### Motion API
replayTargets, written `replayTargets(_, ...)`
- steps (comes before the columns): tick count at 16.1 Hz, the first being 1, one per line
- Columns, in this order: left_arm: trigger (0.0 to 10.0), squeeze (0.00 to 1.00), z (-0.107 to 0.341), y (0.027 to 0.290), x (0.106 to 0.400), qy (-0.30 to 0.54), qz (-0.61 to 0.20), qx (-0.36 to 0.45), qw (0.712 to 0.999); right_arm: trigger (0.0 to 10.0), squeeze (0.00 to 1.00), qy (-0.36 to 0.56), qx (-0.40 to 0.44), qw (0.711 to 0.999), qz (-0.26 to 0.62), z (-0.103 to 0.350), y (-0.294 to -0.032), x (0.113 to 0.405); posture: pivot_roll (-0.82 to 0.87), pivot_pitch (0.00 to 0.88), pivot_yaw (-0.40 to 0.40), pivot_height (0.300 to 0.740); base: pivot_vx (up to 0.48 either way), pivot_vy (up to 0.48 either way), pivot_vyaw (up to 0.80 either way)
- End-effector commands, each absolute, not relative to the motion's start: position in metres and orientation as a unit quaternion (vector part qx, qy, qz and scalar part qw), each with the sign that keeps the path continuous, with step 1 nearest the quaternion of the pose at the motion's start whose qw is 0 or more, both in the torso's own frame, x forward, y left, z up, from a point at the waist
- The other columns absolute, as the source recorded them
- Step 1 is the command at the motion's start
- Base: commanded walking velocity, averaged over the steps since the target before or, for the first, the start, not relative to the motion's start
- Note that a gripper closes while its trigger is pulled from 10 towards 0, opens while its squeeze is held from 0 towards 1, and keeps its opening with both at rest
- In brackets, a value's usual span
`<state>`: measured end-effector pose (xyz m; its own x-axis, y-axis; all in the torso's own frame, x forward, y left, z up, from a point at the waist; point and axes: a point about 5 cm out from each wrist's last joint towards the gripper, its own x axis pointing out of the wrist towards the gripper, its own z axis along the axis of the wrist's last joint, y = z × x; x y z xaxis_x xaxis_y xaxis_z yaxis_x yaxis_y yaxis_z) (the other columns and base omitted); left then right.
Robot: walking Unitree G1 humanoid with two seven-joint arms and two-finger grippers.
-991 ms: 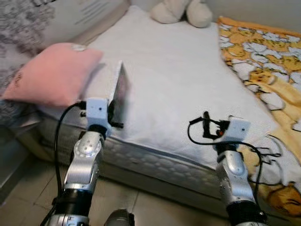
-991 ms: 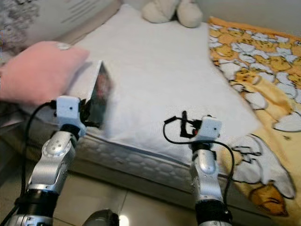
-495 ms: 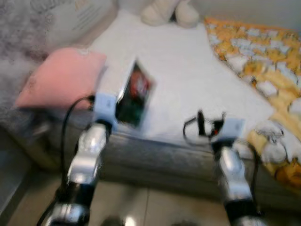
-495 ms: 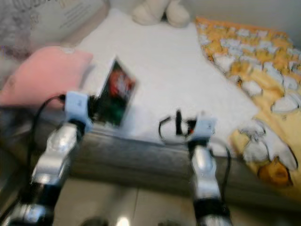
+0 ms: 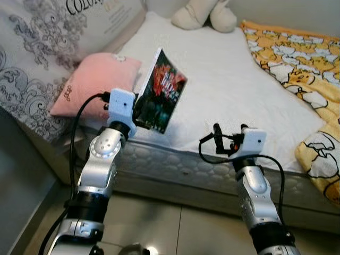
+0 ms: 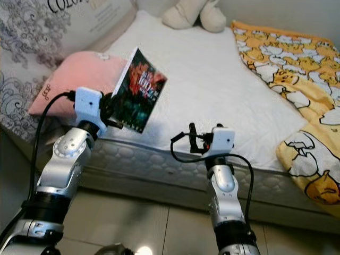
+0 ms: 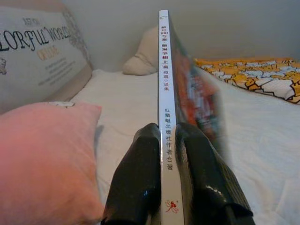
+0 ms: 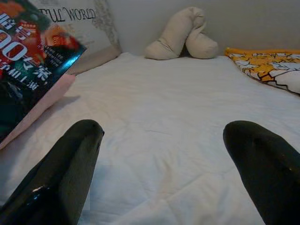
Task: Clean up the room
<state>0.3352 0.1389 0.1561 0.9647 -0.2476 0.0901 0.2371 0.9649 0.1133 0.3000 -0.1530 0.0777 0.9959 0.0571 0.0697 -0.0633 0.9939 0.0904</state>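
Bedroom, white mattress point(image 5: 228, 85) with pink pillow point(image 5: 90, 85) and yellow blanket point(image 5: 297, 58). Carrying book point(image 5: 159, 98) clear of the bed edge in left gripper point(image 7: 166, 140), fingers clamped on the spine; best kept upright, firmly pinched. Right gripper point(image 8: 164, 154) hovering over the mattress, fingers wide apart, holding nothing.

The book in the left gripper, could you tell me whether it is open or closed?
Closed. The book shows one thin, flat spine clamped between the left gripper's fingers, and from the head camera its cover lies flat, with no pages fanned out.
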Motion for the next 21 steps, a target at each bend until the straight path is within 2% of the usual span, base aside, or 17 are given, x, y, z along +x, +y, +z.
replayTargets(1, 10.0, 0.00, 0.166, 0.143, 0.337, -0.076, -0.105, 0.045, 0.991, 10.0, 0.00, -0.071, 0.038, 0.997, 0.013, 0.093, -0.162, 0.304, 0.09, 0.000, -0.036, 0.740, 0.469, 0.000, 0.00)
replayTargets(3, 10.0, 0.00, 0.163, 0.143, 0.336, -0.071, -0.102, 0.031, 0.992, 10.0, 0.00, -0.075, 0.044, 0.996, -0.009, 0.097, -0.173, 0.306, 0.09, 0.000, -0.037, 0.740, 0.467, 0.000, 0.00)
replayTargets(17, 10.0, 0.00, 0.155, 0.138, 0.337, -0.049, -0.117, 0.025, 0.992, 10.0, 0.00, -0.059, 0.044, 0.997, 0.007, 0.093, -0.170, 0.307, 0.09, 0.000, -0.041, 0.740, 0.466, 0.000, 0.00)
replayTargets(19, 10.0, 0.00, 0.154, 0.143, 0.355, -0.019, -0.125, 0.007, 0.992, 10.0, 0.00, -0.057, 0.043, 0.997, 0.020, 0.095, -0.171, 0.304, 0.07, 0.028, -0.066, 0.740, 0.000, 0.000, 0.00)
replayTargets(21, 10.0, 0.00, 0.151, 0.131, 0.370, 0.009, -0.172, -0.034, 0.984, 10.0, 0.00, -0.055, 0.032, 0.997, 0.035, 0.098, -0.174, 0.301, 0.03, 0.056, -0.085, 0.740, 0.000, 0.000, 0.00)
